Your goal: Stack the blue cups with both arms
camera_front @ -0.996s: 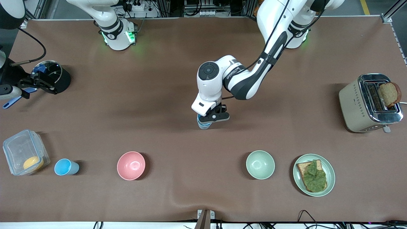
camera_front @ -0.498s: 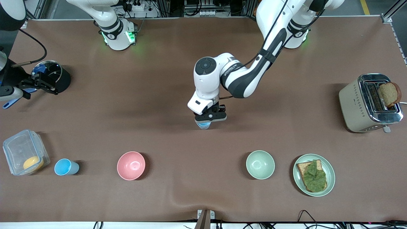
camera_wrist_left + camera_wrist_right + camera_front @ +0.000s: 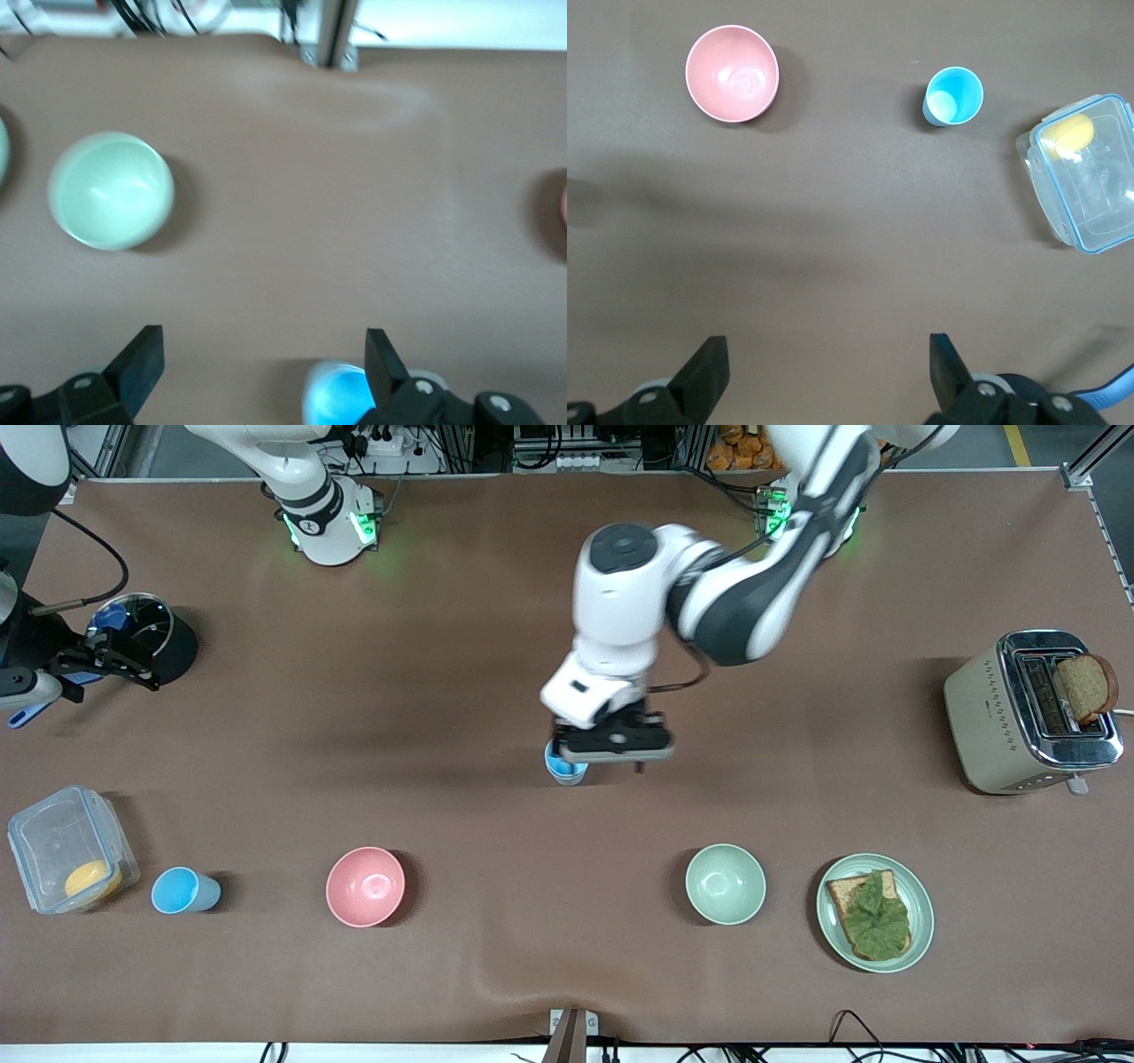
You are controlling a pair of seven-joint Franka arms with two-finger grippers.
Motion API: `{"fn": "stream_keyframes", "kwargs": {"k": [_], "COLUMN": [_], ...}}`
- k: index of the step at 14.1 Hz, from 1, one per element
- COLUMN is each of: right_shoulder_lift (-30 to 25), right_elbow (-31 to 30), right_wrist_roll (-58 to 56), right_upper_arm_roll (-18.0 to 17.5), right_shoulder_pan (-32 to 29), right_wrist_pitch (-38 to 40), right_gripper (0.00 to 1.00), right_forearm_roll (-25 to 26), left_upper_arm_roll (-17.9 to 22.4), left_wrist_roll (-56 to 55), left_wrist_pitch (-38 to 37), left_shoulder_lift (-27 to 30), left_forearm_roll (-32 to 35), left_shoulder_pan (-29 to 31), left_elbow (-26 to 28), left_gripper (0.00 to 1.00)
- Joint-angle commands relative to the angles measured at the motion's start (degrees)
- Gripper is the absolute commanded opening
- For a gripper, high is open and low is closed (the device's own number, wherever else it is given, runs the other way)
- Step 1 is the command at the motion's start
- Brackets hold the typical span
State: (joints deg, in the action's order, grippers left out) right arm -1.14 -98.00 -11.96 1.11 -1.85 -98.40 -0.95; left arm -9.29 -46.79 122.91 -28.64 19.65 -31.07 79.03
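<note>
One blue cup (image 3: 564, 769) stands upright mid-table. My left gripper (image 3: 613, 742) is moving high above it, shifted toward the left arm's end. In the left wrist view the left gripper (image 3: 266, 350) is open and empty, with the cup (image 3: 341, 396) beside one finger (image 3: 383, 359). A brighter sky-blue cup (image 3: 184, 890) stands near the front camera at the right arm's end, and also shows in the right wrist view (image 3: 953, 96). My right gripper (image 3: 133, 662) waits high over that end, next to a black pot; in its own view (image 3: 828, 354) it is open and empty.
A pink bowl (image 3: 365, 886) and a pale green bowl (image 3: 725, 883) stand nearer the front camera than the middle cup. A plate with toast and lettuce (image 3: 874, 911), a toaster (image 3: 1032, 710), a clear lidded box (image 3: 71, 849) and the black pot (image 3: 159, 638) stand near the table's ends.
My left gripper has lifted off the middle cup and shifted toward the left arm's end; the cup stays on the table. The right arm has not moved.
</note>
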Motion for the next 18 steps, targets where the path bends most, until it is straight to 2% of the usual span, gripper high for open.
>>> {"fn": "stream_keyframes", "kwargs": {"k": [1,5,8,9,11,13,15,17,18], "right_shoulder_lift": [0.6,0.6,0.6,0.6,0.6,0.6,0.6,0.6,0.6], "right_elbow": [1.4,1.4,1.4,1.4,1.4,1.4,1.4,1.4,1.4], "right_wrist_roll": [-0.8,-0.7,-0.7,-0.7,-0.7,-0.7,-0.7,-0.7,-0.7], "right_upper_arm_roll": [-0.8,-0.8,-0.8,-0.8,-0.8,-0.8,-0.8,-0.8,-0.8], "right_shoulder_pan": [-0.9,-0.9,-0.9,-0.9,-0.9,-1.0,-1.0,-1.0,-1.0], "right_wrist_pitch": [0.8,0.8,0.9,1.3,2.3,2.4,2.4,2.4,2.4], "right_gripper": [1.00,1.00,1.00,1.00,1.00,1.00,1.00,1.00,1.00], "right_forearm_roll": [1.0,1.0,0.9,0.9,0.9,0.9,0.9,0.9,0.9], "left_upper_arm_roll": [-0.4,-0.9,-0.7,-0.7,-0.9,-1.0,-1.1,-1.2,-1.2], "left_wrist_roll": [9.1,16.1,21.9,21.7,13.9,8.3,7.0,8.1,10.2], "left_wrist_pitch": [-0.5,-3.4,-6.8,-8.7,-10.2,-10.5,-13.2,-16.2,-17.6], "left_shoulder_lift": [1.6,1.5,1.0,1.3,3.1,7.3,14.5,24.1,27.5], "left_forearm_roll": [0.5,0.0,-3.3,-5.1,-13.8,-15.3,-15.5,-15.5,-15.6], "left_shoulder_pan": [5.9,18.9,24.8,26.6,29.7,29.8,29.7,29.5,29.6], "left_elbow": [1.6,1.7,2.0,2.2,4.0,7.4,15.5,25.8,28.0], "left_gripper": [1.00,1.00,1.00,1.00,1.00,1.00,1.00,1.00,1.00]}}
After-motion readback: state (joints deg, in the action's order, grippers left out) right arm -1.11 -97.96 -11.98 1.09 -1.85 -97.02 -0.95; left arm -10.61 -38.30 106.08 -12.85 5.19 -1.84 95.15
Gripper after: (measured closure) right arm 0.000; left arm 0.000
